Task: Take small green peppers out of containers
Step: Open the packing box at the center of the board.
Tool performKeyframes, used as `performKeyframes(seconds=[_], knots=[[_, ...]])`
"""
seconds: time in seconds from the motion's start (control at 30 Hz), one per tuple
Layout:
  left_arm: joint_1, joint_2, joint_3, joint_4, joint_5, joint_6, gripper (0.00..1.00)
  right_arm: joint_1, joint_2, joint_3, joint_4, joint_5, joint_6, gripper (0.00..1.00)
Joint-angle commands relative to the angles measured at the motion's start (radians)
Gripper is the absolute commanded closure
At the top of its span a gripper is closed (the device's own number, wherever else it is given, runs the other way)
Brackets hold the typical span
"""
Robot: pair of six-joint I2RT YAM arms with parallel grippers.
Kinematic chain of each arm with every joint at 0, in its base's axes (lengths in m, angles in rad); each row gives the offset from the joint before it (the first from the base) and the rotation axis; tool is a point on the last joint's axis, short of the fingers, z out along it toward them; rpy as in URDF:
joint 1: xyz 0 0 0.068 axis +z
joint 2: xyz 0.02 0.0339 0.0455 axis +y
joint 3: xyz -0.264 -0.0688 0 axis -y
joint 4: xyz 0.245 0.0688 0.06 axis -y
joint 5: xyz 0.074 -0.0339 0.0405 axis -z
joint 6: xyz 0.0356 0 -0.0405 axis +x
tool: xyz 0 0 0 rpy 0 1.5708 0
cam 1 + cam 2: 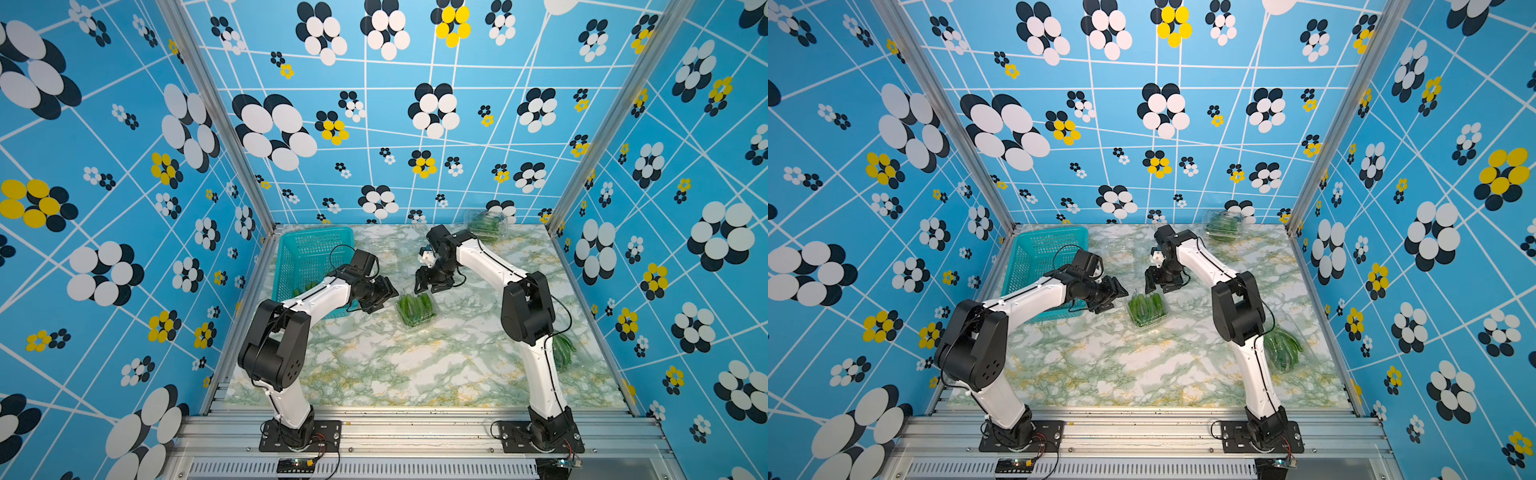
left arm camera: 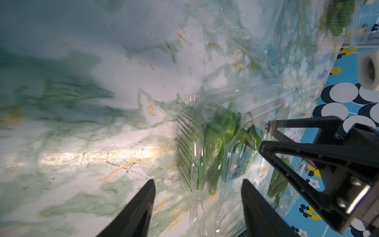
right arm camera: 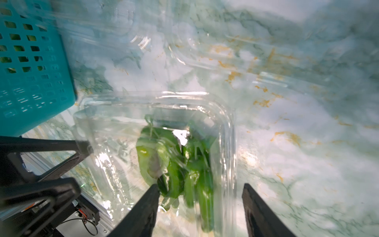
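On the green-veined marble surface (image 1: 374,365), a near box (image 1: 1300,353) lies closest to the arm bases and well to the right of the centre box (image 1: 432,316). It is partly hidden behind the right arm and has a bunch of peppers (image 1: 1281,345) inside it.

The centre box sits mid-surface with more peppers packed in it, glossy and side by side. The left fingers (image 1: 385,301) reach in just beside the centre box's left edge. In the left wrist view they stand wide apart with the box's ribbed wall between them; I cannot tell whether they touch the plastic. The right fingers (image 1: 424,289) hang over the centre box's far edge, pointing down, also wide and holding nothing. In the right wrist view the peppers show between them through clear plastic.

Beyond and left of the centre box stands a teal basket (image 1: 309,249), with some green showing at its near end. Beyond the centre box, between the basket and the right arm, lies a clear box (image 1: 380,248) whose contents are too faint to make out. Farthest away, beyond and right of the centre box at the back wall, a far box (image 1: 486,224) holds peppers.
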Motion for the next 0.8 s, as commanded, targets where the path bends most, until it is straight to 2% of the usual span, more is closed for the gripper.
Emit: performKeyframes(seconds=[0.0,0.13,0.4,0.43,0.77], knots=[[0.010,-0.036,-0.038,0.019,-0.011,-0.011,0.37,0.005,0.008,0.027,-0.030,0.015,-0.009,0.34],[0.022,-0.024,-0.058,0.027,-0.004,-0.014,0.50,0.004,0.006,0.030,-0.023,0.017,-0.002,0.34],[0.008,0.039,-0.020,0.017,0.016,0.008,0.56,0.005,0.010,0.041,-0.026,0.030,0.000,0.35],[0.006,0.046,-0.016,0.016,0.016,0.011,0.62,0.006,0.008,0.039,-0.026,0.031,0.000,0.35],[-0.015,0.075,0.022,-0.039,0.001,0.036,0.77,0.004,0.008,0.028,-0.017,0.030,-0.001,0.35]])
